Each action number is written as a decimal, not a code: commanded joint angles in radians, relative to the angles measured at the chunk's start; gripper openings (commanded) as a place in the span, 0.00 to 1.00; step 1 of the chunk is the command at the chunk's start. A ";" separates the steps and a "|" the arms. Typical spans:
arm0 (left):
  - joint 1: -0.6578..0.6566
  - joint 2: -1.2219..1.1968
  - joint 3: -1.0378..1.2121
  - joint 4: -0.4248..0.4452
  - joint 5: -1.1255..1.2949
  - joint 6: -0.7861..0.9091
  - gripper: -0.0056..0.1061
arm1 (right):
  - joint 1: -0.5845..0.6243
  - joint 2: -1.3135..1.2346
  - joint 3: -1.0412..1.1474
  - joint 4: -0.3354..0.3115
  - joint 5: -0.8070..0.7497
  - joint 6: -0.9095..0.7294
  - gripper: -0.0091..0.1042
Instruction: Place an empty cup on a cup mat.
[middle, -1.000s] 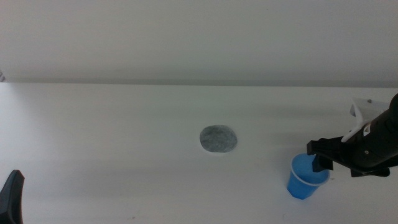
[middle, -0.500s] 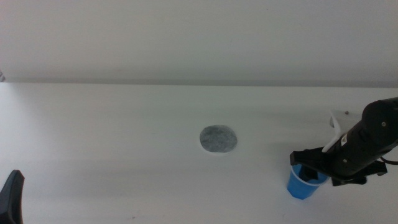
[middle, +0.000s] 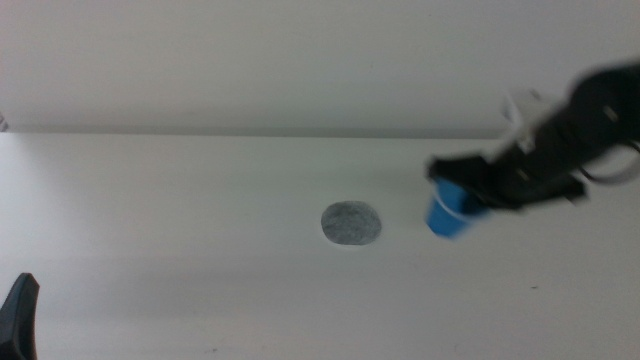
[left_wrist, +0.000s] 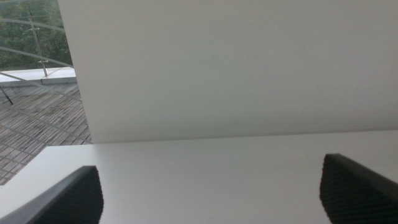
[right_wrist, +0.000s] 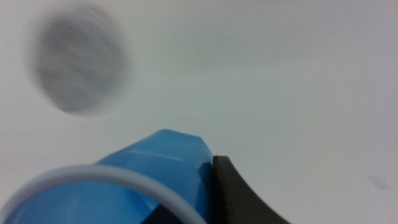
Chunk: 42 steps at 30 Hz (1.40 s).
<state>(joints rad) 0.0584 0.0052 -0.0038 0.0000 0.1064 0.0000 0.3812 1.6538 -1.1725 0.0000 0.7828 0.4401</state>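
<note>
**Cup lifted and carried toward the mat**

Since the earlier frame, the right gripper (middle: 478, 192) had raised the cup (middle: 447, 210) off the table and swung it across toward the mat (middle: 351, 224).

Nearest the camera, well short of the mat, the left gripper (middle: 18, 318) waited at the table's near edge, its jaws spread wide on nothing. Beyond it lay the mat, flat on the white table (middle: 180, 230). Just beside the mat, on the side the right arm came from, hung the blue cup, tilted and blurred with motion, and apparently clear of the surface. The right gripper was clamped on the cup's wall near the rim; the wrist view showed one dark jaw pressed against the blue side (right_wrist: 163, 163), with the mat (right_wrist: 78, 62) ahead.

Thin plastic like this was probably light and a little springy, so a gentle pinch near the rim seemed the sensible hold.

Smooth, bare tabletop looked likely to let it slide. Behind ran a plain pale wall (middle: 300, 60).
</note>
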 joint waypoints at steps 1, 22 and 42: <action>-0.008 -0.042 0.041 0.000 -0.012 0.000 0.89 | 0.032 0.083 -0.129 0.008 0.048 0.014 0.08; -0.008 -0.042 0.041 0.000 -0.012 0.000 0.89 | 0.153 0.506 -0.580 -0.027 0.178 0.200 0.08; -0.008 -0.042 0.041 0.000 -0.012 0.000 0.89 | 0.149 0.583 -0.578 -0.045 0.138 0.224 0.08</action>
<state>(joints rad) 0.0584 0.0052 -0.0038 0.0000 0.1064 0.0000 0.5319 2.2320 -1.7445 -0.0325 0.9372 0.6559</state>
